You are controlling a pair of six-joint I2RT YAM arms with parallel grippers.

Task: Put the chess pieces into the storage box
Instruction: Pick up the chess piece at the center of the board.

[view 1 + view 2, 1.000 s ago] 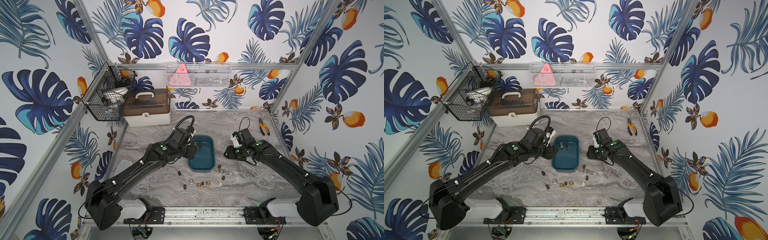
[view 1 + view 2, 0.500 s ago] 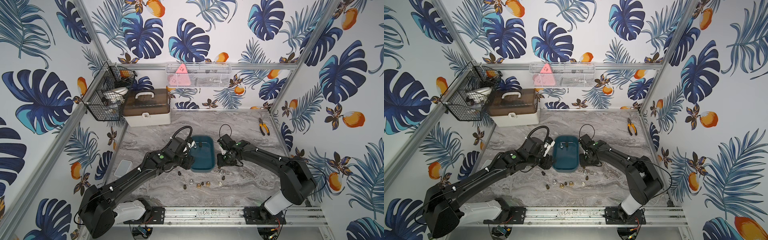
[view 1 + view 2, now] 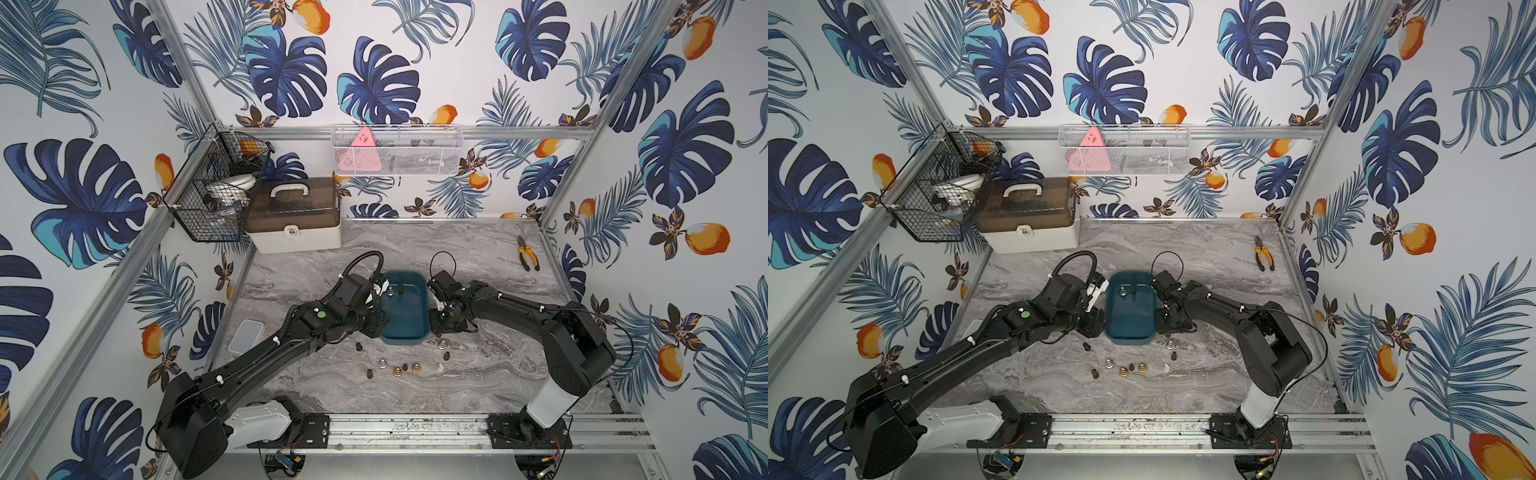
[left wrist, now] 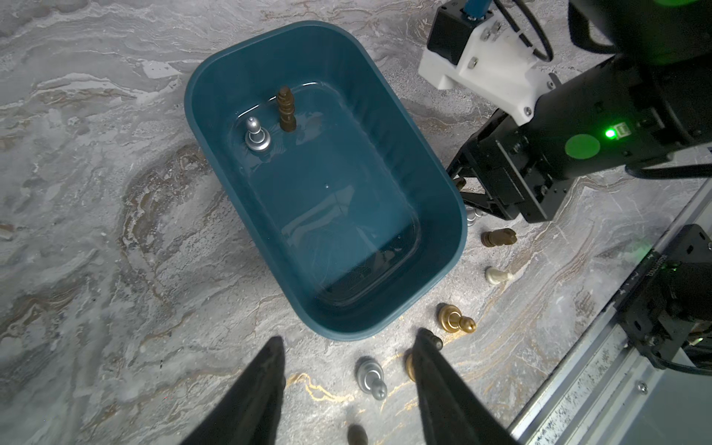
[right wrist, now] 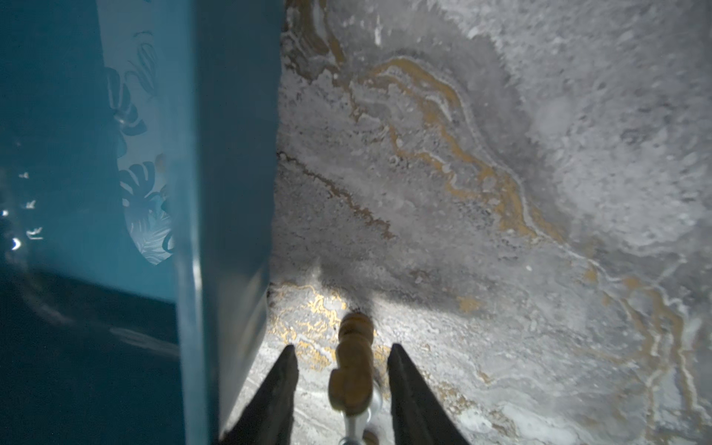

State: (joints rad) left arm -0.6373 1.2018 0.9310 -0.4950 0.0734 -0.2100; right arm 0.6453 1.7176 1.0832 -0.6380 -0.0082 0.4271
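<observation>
The dark teal plastic storage box is set on the desk. Small chess pieces are scattered off its near rim. The left gripper is held open, empty, by a box corner. A brown turned piece is straddled, untouched, by the right gripper, its fingers parted, close against the box wall, with open desk opposite.

two chess pieces stand in the storage box, others on the table before it.
</observation>
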